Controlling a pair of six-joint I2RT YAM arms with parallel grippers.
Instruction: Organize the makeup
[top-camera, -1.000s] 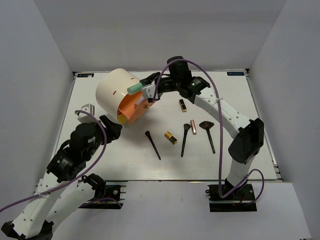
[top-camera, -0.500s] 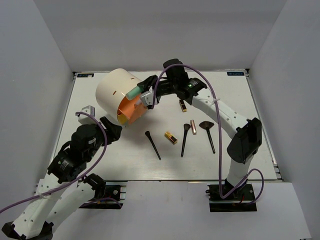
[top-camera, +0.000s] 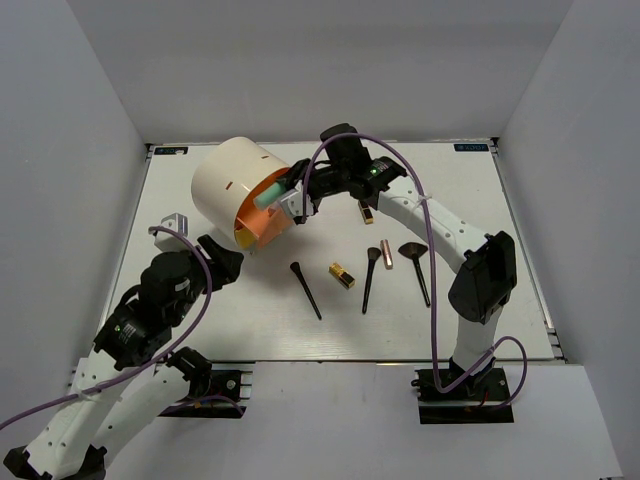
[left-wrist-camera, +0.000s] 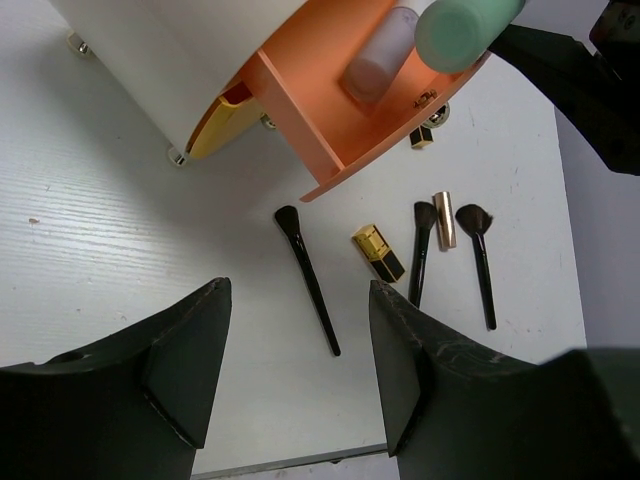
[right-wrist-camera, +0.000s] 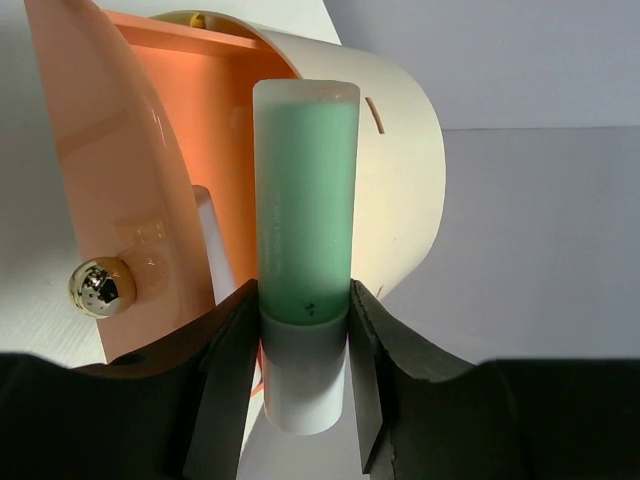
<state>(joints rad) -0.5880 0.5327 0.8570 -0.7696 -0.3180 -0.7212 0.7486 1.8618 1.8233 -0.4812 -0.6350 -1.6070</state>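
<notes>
**Mint tube poised at the open drawer**

On the white bench (top-camera: 480, 300), the cream cylinder (top-camera: 225, 180) sits far left, and its orange drawer (left-wrist-camera: 320, 90) stands open. The right fingers (right-wrist-camera: 240, 340) clamp the white cap end of the mint tube (right-wrist-camera: 305, 200), whose free end reaches the drawer's edge. The left fingers (left-wrist-camera: 190, 360) hang spread wide and empty at the near left. Three brushes (top-camera: 306, 290), two lipsticks (top-camera: 342, 275) and a rose-gold tube (top-camera: 386, 252) lie loose to the right of the cylinder.

We judge the release to be the danger. A lavender tube (left-wrist-camera: 380, 55) already lies in the drawer, so a tilted or early drop could send the mint tube rolling off the rim. Pushing further in could shove the cylinder.

Both wrist views show us the lavender tube; from above, the arm hides it. Only the right wrist view shows the grip on the cap.
</notes>
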